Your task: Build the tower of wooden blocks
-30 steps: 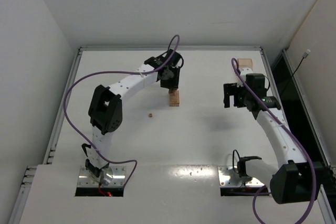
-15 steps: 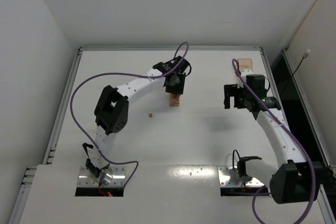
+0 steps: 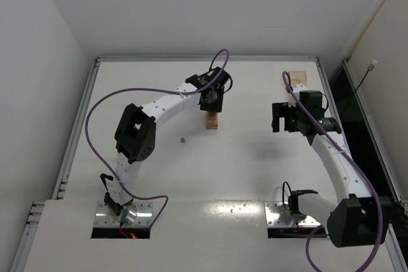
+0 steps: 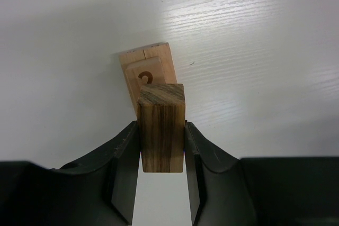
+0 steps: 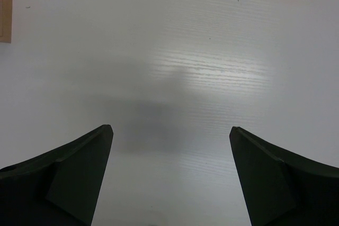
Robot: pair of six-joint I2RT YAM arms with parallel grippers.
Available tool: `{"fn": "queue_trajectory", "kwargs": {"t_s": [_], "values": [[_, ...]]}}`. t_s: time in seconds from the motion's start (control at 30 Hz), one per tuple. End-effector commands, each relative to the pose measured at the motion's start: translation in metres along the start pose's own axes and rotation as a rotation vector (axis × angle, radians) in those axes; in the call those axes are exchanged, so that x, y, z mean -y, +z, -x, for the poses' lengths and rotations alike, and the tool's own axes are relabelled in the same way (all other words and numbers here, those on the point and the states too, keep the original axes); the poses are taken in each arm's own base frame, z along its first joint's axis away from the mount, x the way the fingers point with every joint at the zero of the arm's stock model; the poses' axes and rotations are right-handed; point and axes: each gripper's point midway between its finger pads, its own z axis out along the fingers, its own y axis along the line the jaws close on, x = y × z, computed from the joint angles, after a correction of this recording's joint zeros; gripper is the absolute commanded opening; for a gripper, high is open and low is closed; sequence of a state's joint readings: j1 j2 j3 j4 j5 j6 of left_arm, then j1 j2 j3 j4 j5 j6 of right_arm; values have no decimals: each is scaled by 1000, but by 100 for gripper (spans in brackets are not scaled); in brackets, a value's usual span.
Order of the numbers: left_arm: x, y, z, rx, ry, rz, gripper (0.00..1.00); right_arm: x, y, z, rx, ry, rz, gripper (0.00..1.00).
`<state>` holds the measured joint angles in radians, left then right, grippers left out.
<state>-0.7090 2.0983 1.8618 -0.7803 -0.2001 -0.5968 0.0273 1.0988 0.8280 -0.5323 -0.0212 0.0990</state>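
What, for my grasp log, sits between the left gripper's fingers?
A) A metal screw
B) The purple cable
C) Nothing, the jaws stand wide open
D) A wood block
D: the left wrist view shows the left gripper with its jaws pressed against both sides of a wood block, held just above the tower.

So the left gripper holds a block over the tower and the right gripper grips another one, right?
No: the right wrist view shows the right gripper open and empty. The left gripper does hold a block over the tower.
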Motion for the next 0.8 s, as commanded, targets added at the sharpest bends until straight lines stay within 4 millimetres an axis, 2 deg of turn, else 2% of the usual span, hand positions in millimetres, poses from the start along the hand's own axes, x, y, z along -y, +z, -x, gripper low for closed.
{"fn": "queue_trajectory", "kwargs": {"t_s": [0.0, 0.77], "values": [[3, -6, 15, 44, -29, 9, 0, -1, -1, 8, 37, 15, 12, 89], [-1, 7, 9, 29, -23, 39, 0, -3, 3, 3, 19, 16, 22, 89]]}}
